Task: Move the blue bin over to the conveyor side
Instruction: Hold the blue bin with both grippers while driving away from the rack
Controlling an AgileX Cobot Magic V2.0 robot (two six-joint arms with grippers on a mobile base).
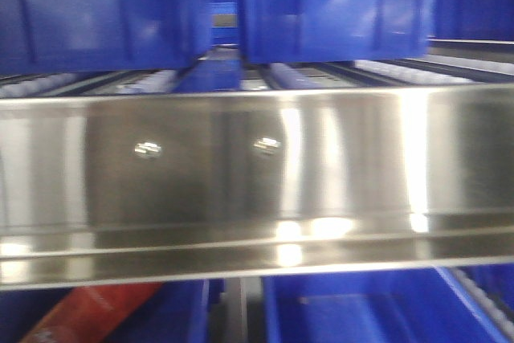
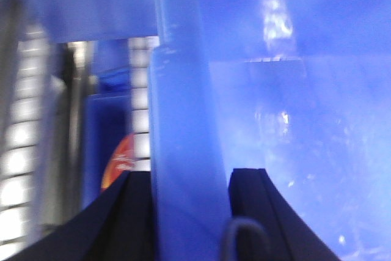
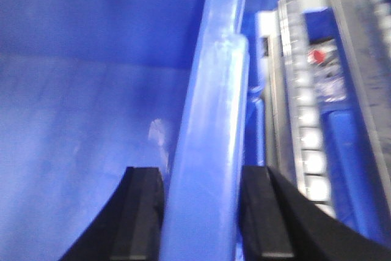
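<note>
Left gripper [image 2: 190, 178] clenched on the left rim [image 2: 180, 90] of the blue bin [image 2: 305, 120], right gripper [image 3: 204, 175] clenched likewise on the right rim [image 3: 217, 90]. The crate's hollow lay between the arms, so its long axis apparently ran left to right, with neither arm nearer. Rack rollers [image 3: 308, 145] flanked it, behind a steel rail [image 1: 257, 174]. The conveyor was out of view.
</note>
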